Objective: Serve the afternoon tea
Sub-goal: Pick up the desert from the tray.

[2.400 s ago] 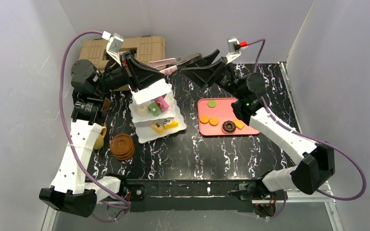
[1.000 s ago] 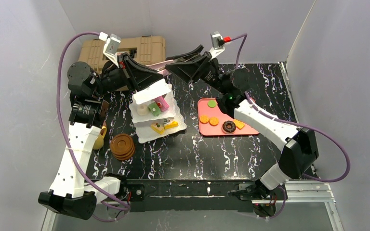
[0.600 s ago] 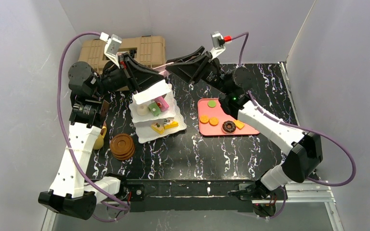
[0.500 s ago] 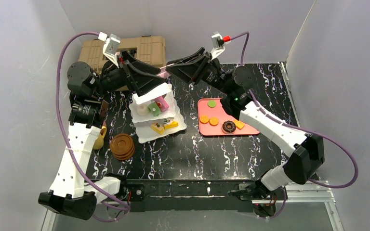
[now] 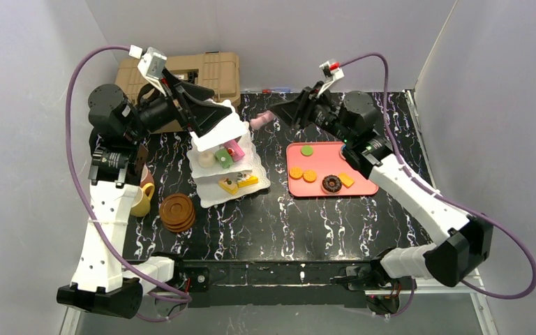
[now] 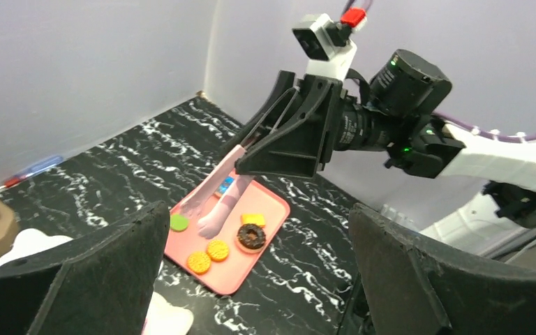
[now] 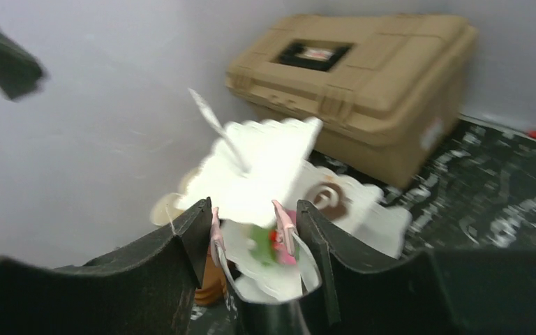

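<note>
Open lane on counter (image 5: 272, 216) between stand (image 5: 225, 159) and tray (image 5: 366, 187); front strip free. Right gripper (image 5: 284, 114), pink tongs (image 5: 260, 120) in its jaws, blocks lane's far end. Left gripper (image 5: 209, 112), jaws wide, crowds stand top. Case (image 5: 209, 68) walls back-left; saucers (image 5: 177, 211), yellow cup (image 5: 142, 202) fill left.

Plain pale grey walls (image 5: 21, 105) on three sides, black white-veined tabletop (image 5: 286, 223) (marble look), even light

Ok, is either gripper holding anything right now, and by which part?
The right gripper holds pink tongs, its fingers squeezing the two arms, with the tips sticking out free. The left gripper is open and empty.
</note>
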